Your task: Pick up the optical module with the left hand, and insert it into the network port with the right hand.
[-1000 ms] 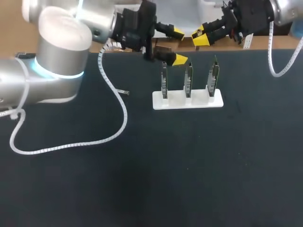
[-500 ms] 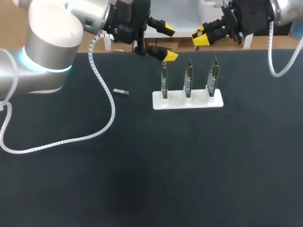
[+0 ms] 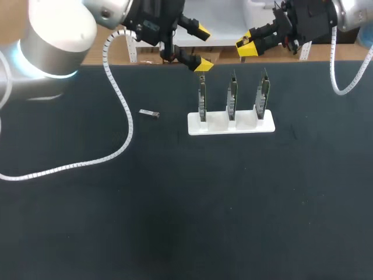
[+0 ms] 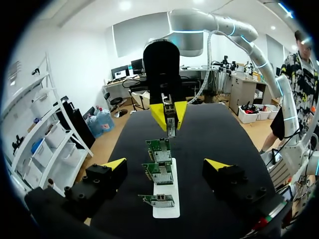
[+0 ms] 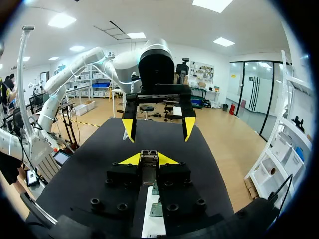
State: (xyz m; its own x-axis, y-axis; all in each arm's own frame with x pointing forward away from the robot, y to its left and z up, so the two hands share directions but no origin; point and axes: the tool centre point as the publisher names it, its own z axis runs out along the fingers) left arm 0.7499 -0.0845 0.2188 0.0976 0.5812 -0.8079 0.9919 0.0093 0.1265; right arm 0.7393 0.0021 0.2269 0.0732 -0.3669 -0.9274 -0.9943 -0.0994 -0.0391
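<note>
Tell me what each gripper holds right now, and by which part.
Right gripper: shut on an optical module, tips on its two sides, one end poking past them. Left gripper: open, empty.

Silvery metal optical module [image 5: 148,169], matt black table [image 3: 175,204].

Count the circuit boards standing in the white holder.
3, upright in a row in the white holder: left board, middle board, right board. None appears hidden.

Left pincer [image 3: 202,48] spread wide; right pincer [image 3: 245,46] clamped tight; tips facing each other
</note>
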